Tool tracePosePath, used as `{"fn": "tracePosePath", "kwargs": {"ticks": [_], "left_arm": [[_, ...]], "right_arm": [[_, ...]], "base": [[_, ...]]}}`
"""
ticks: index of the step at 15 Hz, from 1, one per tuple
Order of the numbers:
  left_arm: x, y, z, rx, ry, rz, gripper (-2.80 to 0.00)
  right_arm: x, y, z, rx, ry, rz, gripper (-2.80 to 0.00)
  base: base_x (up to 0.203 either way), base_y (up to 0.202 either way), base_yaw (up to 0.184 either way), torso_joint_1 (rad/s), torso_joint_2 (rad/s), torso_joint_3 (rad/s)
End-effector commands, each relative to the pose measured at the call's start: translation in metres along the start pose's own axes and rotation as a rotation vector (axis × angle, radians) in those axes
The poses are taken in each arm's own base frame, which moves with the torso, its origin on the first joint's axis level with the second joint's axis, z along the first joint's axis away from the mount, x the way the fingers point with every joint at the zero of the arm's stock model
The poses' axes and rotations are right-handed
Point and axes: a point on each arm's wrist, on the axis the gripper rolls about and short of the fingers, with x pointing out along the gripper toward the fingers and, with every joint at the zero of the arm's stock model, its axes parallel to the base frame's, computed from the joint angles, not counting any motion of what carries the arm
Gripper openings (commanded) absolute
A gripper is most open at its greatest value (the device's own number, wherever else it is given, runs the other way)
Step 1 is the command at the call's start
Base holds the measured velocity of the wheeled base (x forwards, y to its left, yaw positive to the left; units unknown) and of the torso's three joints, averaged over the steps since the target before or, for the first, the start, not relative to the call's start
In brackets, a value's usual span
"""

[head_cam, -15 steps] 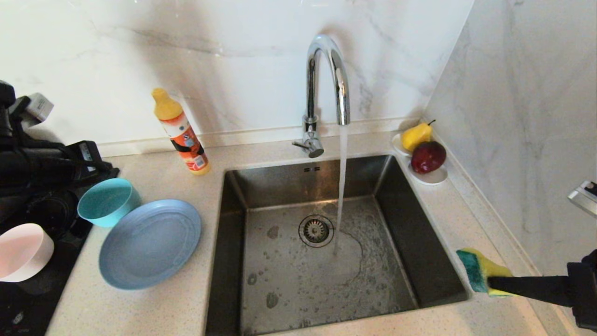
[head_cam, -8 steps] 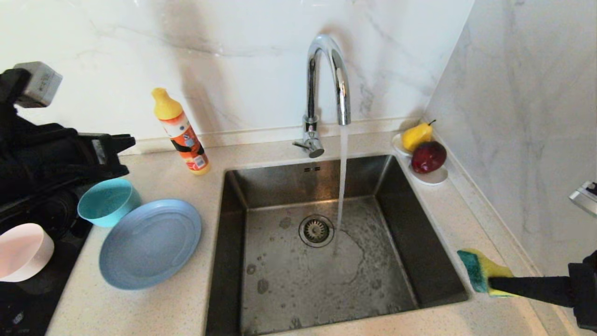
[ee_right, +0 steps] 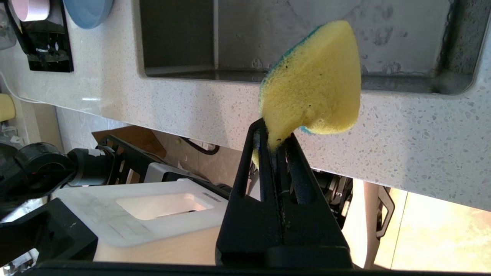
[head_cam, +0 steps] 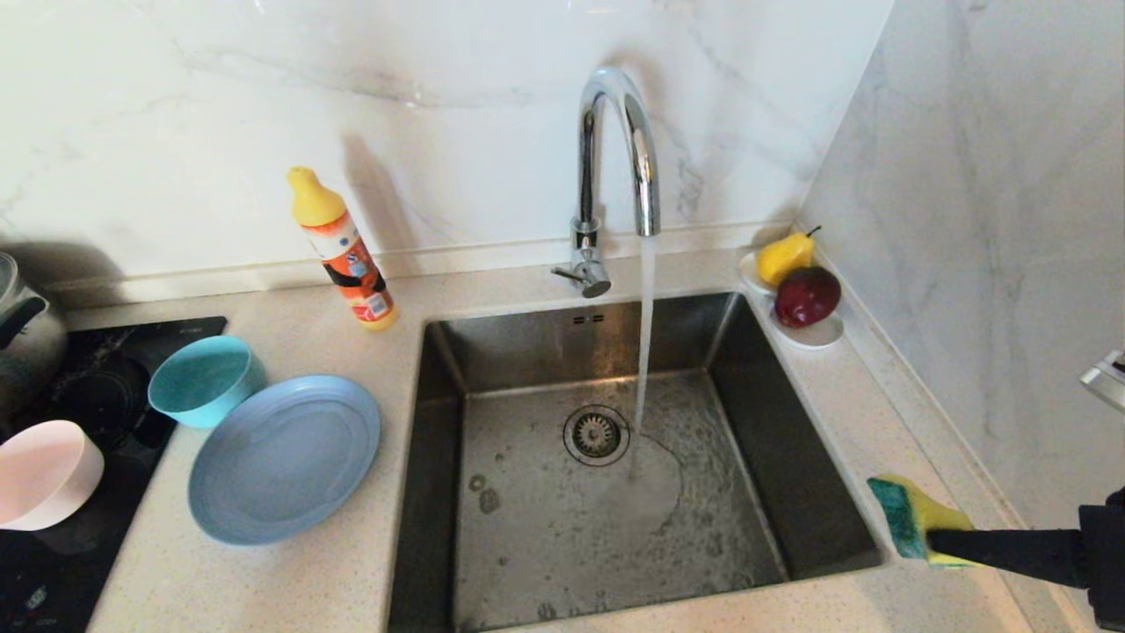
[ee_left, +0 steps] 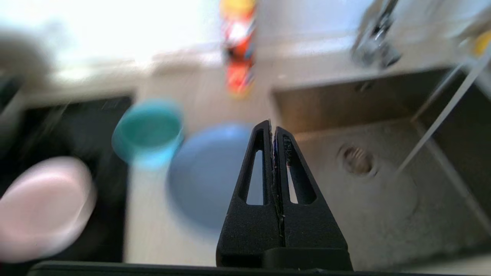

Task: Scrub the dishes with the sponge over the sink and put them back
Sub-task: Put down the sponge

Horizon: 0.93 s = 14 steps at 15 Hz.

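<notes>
Orange bottle with yellow cap: upright on the speckled worktop, near the marble back wall. White saucer: on the same worktop in the corner of that wall, carrying a yellow pear touching a red apple. Black hob: at the worktop's left end, a metal pot on it
</notes>
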Motion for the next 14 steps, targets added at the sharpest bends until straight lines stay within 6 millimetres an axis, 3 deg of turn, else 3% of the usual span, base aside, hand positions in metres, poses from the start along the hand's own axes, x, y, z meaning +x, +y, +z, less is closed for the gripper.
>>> {"fn": "tracePosePath", "kwargs": {"ticks": [1,4,7,9,14], "left_arm": [[-0.054,0.000,-0.031,-0.017,-0.045,0.103,-2.80],[-0.064,0.001,-0.069,-0.085,0.041,0.281,-2.80],[-0.074,-0.002,-0.100,-0.028,0.039,0.277,-2.80],[-0.075,-0.004,-0.133,0.043,0.084,0.228,-2.80],[-0.069,-0.010,-0.151,0.070,0.123,0.003,-2.80]], "right_arm": [[-0.001,0.000,0.000,0.001,-0.002,0.002,-2.80],[-0.002,-0.001,-0.003,0.000,0.000,0.004,-2.80],[-0.002,-0.002,-0.006,0.002,0.006,0.003,-2.80],[-0.002,-0.002,-0.006,0.002,0.006,0.001,-2.80],[-0.006,0.000,-0.004,-0.011,-0.018,0.011,-2.80]], "base": [[0.000,0.000,0.000,0.000,0.00,0.000],[0.000,0.000,0.000,0.000,0.00,0.000],[0.000,0.000,0.000,0.000,0.00,0.000],[0.000,0.000,0.000,0.000,0.00,0.000],[0.000,0.000,0.000,0.000,0.00,0.000]]}}
